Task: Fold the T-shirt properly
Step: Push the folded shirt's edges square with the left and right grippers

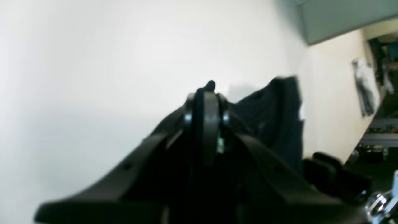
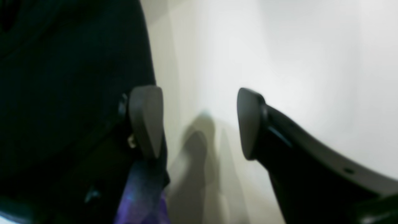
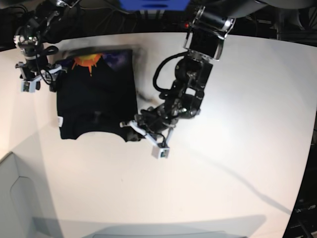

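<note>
Right up against the left wrist cam you get the left gripper (image 1: 205, 93), jaws pinched fully together with a little nub of black cloth poking out at the tip, so it looks like it's clamped on the T-shirt (image 1: 273, 115), though it's too blurry there to be totally sure. From the base cam that gripper (image 3: 132, 125) sits at the shirt's lower right corner on the white table (image 3: 237, 148). T-shirt (image 3: 96, 101) is lying mostly flat toward the left side of the table, folded into a rough rectangle, with the orange sun print showing along its top edge and a small white tag at its left edge. Right gripper (image 2: 199, 124) has its fingers spread wide apart with nothing between them, one finger (image 2: 146, 119) right beside the black fabric; in the base cam it's (image 3: 42, 74) at the shirt's upper left corner.
</note>
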Tool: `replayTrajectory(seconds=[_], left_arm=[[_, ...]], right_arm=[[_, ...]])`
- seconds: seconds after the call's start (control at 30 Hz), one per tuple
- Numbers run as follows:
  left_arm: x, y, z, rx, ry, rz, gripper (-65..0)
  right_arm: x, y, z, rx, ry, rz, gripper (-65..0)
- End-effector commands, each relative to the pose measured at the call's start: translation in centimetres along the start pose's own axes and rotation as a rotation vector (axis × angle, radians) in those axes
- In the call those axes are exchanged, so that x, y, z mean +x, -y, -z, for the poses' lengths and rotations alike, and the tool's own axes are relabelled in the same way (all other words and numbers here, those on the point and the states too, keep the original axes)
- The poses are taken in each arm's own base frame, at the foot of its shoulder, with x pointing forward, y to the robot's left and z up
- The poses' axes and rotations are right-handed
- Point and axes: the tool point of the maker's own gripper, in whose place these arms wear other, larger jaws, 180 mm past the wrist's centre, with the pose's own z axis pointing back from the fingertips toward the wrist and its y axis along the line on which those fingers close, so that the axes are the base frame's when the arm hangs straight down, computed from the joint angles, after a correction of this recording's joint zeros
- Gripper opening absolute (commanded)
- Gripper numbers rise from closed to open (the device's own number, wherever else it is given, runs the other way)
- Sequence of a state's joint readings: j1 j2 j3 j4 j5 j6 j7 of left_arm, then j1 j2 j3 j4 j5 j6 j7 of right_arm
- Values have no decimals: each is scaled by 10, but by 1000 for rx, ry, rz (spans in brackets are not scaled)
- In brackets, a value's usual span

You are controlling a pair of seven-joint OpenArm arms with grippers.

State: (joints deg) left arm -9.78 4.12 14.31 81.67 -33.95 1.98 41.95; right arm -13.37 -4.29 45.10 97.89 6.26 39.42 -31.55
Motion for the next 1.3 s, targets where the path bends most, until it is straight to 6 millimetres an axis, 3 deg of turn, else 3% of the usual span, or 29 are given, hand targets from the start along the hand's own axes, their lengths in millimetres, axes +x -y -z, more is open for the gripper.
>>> replayTrajectory(seconds=[0.0, 0.13, 0.4, 0.6, 0.7, 0.87, 0.97, 1.1, 1.27], left_arm=[[14, 10, -3, -28, 43, 5, -650], [-9, -8, -8, 8, 9, -9, -650], [-32, -25, 1, 44, -53, -39, -650], [-22, -33, 11, 63, -9, -37, -650], [-30, -43, 15, 84, -23, -51, -650], [-32, -46, 15, 91, -30, -54, -650], [-32, -46, 15, 92, -30, -53, -650], [-32, -47, 15, 96, -30, -48, -650], [-26, -48, 15, 97, -23, -42, -650]], right_arm=[[13, 0, -2, 7, 48, -10, -269], [13, -3, -2, 11, 49, -4, -269], [18, -13, 1, 37, 59, -20, -269], [51, -19, -22, 7, 151, -74, -266], [61, -44, -33, 48, 182, -111, -266], [38, -120, -37, 262, 131, -165, -269], [24, -153, -42, 360, 102, -179, -269], [0, -170, -43, 416, 40, -171, -269], [-37, -169, -37, 429, -61, -130, -270]])
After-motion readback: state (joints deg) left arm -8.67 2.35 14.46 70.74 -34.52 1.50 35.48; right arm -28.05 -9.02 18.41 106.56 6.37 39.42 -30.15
